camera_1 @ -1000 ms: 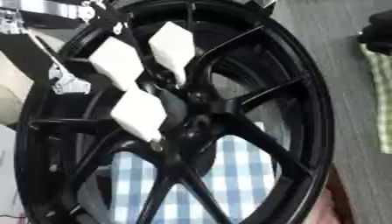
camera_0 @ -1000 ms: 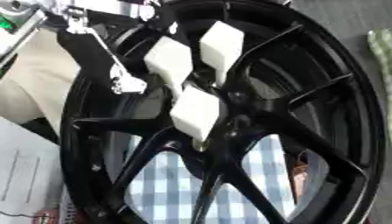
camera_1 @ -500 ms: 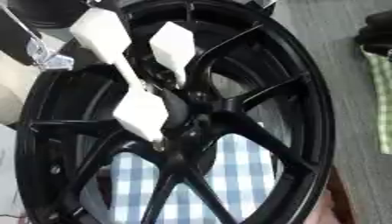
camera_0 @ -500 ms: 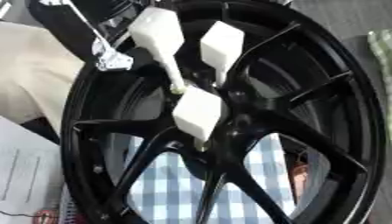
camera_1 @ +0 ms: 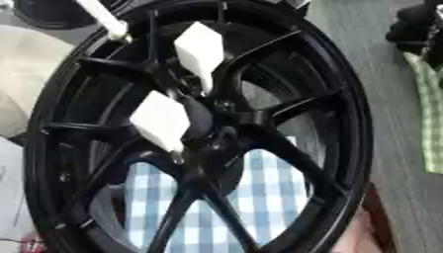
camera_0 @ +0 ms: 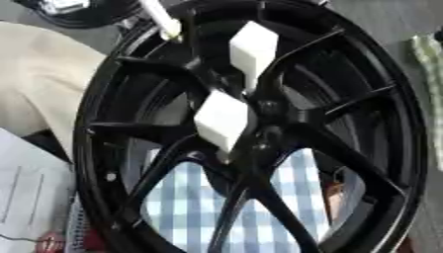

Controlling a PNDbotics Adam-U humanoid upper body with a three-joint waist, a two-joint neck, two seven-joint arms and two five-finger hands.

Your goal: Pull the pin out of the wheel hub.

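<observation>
Left eye view, and the black wheel hub (camera_0: 259,133) fills nearly everything: one wheel, leaning, its spokes fanning out from the centre. Through the lower spokes shows one blue-and-white checked cloth (camera_0: 190,197). A cream cloth (camera_0: 43,89) lies off the rim's left side, and a sheet of paper (camera_0: 26,197) sits at the lower left.

Now the pins, three in all, each white. The upper pin (camera_0: 253,49) sits among the spokes above the centre, long axis running roughly up and down, thin end pointing down at the middle of the wheel. The lower pin (camera_0: 222,121) is just beside the centre, tilted a little, narrow end pointing down too. The third pin (camera_0: 162,21) is up over the top-left rim, slanted, its tip aiming down and right at the rim and its upper end running off the top edge.

Only a silver-and-black bit of the left hand (camera_0: 62,5) shows, in the top-left corner, and I cannot tell how it is set. The third pin lies just right of it; the other two are well below and to its right.
</observation>
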